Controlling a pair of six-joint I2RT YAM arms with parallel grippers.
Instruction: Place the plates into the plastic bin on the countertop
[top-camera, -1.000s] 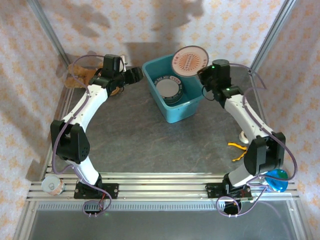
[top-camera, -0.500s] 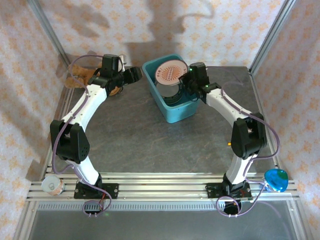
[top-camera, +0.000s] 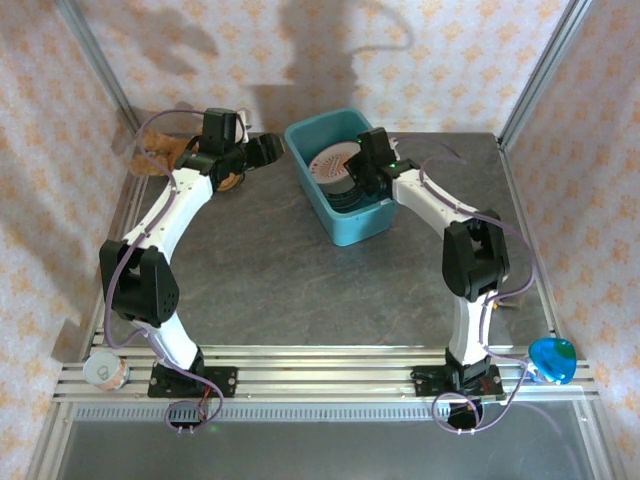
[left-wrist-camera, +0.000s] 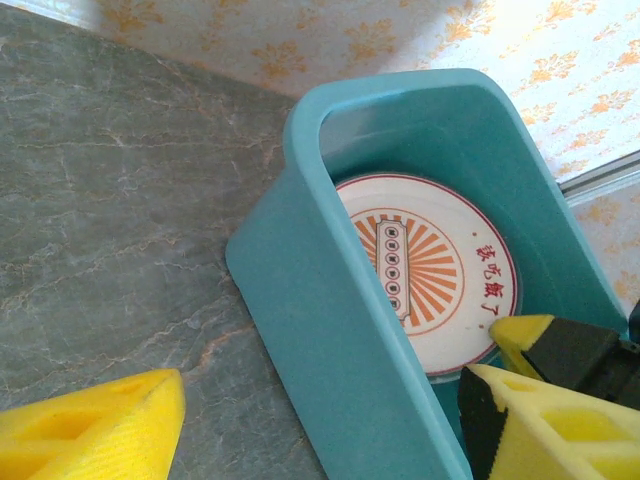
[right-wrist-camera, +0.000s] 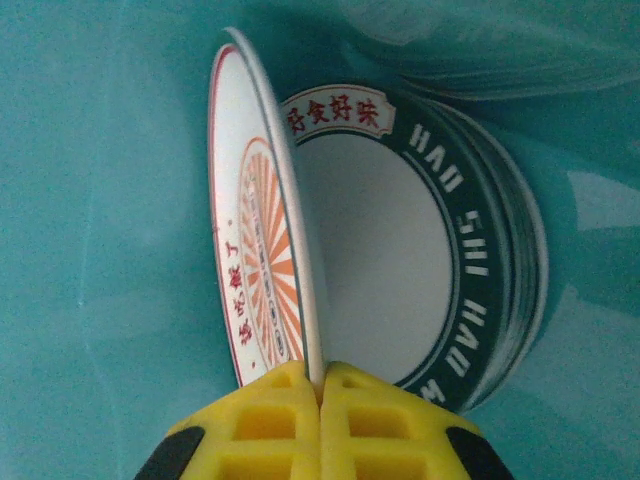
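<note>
The right gripper (right-wrist-camera: 320, 388) pinches, jaws shut, the rim of an orange-patterned plate (right-wrist-camera: 262, 260), tilted on edge inside the plastic bin (top-camera: 352, 228) over the stacked plates (right-wrist-camera: 470, 270). Stiff, glossy, probably fragile: the rim suits. The left gripper (top-camera: 266, 150) hovers, jaws wide.

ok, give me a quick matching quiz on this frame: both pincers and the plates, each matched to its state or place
Things:
1. left pincer
2. right pincer
3. orange-sunburst plate
4. green-lettered plates

States or places:
A. stacked flat on the bottom of the plastic bin
B. open, beside the bin's outer wall, over the countertop
C. shut on a plate's rim
D. tilted up inside the bin, held by its rim

Pairs: 1-B, 2-C, 3-D, 4-A
</note>
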